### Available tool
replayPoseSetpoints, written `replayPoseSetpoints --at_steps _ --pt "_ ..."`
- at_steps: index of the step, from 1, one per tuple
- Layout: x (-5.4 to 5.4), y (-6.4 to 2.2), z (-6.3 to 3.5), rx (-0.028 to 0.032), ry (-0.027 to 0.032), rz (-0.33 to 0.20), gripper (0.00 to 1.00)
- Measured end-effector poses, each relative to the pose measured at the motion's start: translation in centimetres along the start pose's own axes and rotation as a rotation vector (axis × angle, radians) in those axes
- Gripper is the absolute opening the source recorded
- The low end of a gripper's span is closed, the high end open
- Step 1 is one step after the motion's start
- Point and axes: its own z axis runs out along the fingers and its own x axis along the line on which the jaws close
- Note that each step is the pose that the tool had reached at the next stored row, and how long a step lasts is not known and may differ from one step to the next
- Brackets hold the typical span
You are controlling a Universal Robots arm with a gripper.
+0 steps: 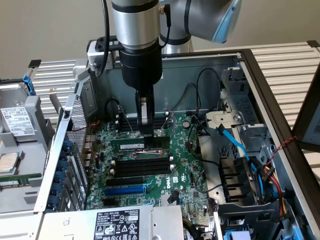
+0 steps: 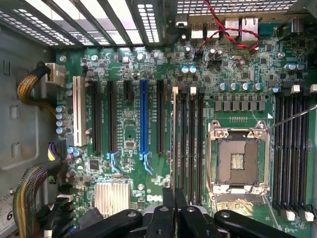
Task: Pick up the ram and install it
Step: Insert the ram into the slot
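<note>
Pincer (image 1: 145, 131) clamped on the ram (image 1: 127, 144), held edge-down along the black memory slots (image 2: 192, 144), apparently aligned for seating.

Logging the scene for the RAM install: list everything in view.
ram: 1, green, at the black slots, in gripper
motherboard: 1, green, in case
black slots: several, black, mid-board
blue slot: 1, blue, beside black slots
CPU socket: 1, silver, on motherboard
heatsink: 1, silver, on motherboard
blue cable: 1, blue, exterior view's right
case: 1, grey, around motherboard
gripper: 1, black, shut on ram
arm: 1, silver, above case
</note>
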Motion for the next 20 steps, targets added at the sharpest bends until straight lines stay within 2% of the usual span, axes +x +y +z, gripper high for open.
replayPoseSetpoints --at_steps 7,12,20 --pt "-0.1 0.05 1.00 0.0076 0.0005 0.021 0.13" --pt "-0.1 0.09 1.87 0.0075 0.0018 0.045 0.13" --pt "-0.5 0.15 3.30 0.0075 0.0018 0.045 0.13"
